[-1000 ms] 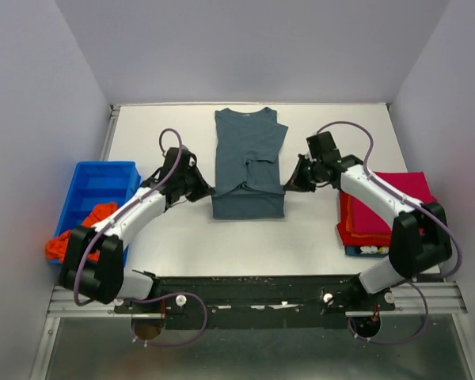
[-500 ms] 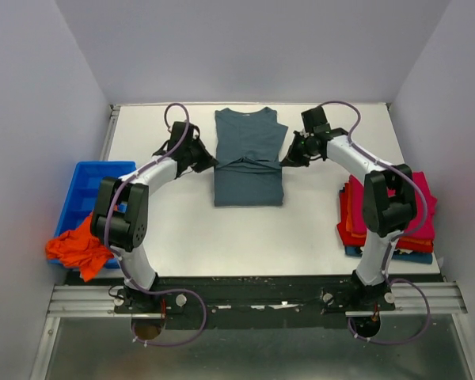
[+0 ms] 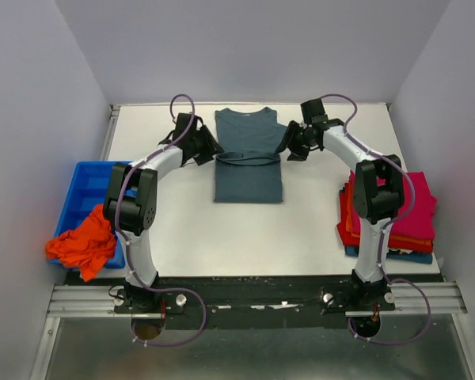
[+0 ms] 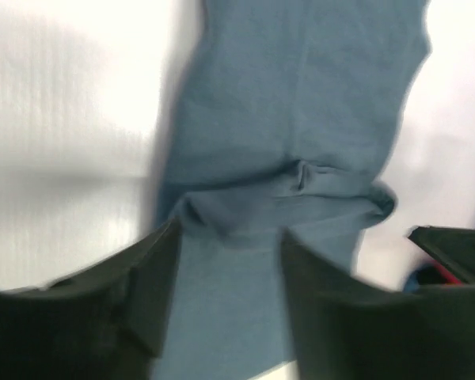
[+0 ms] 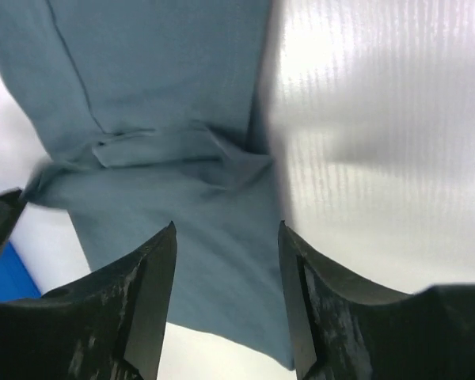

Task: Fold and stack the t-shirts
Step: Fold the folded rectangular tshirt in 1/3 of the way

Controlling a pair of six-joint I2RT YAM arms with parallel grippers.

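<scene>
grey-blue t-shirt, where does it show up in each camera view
top external: grey-blue t-shirt lies flat in the upper middle.
left wrist: it fills the upper middle and right.
right wrist: it fills the upper left and centre.
shared landmark: the bunched fold ridge across it.

1 high rear camera looks down; 2 wrist cameras, close in, share the grey-blue t-shirt (image 3: 248, 170).

Left fingers (image 4: 142, 301), right fingers (image 5: 146, 305) apart

blurred: we see the grey-blue t-shirt (image 4: 301, 119) smeared, left wrist | hidden: right arm (image 3: 378, 198) overlaps our folded t-shirt stack (image 3: 419, 214)
</scene>
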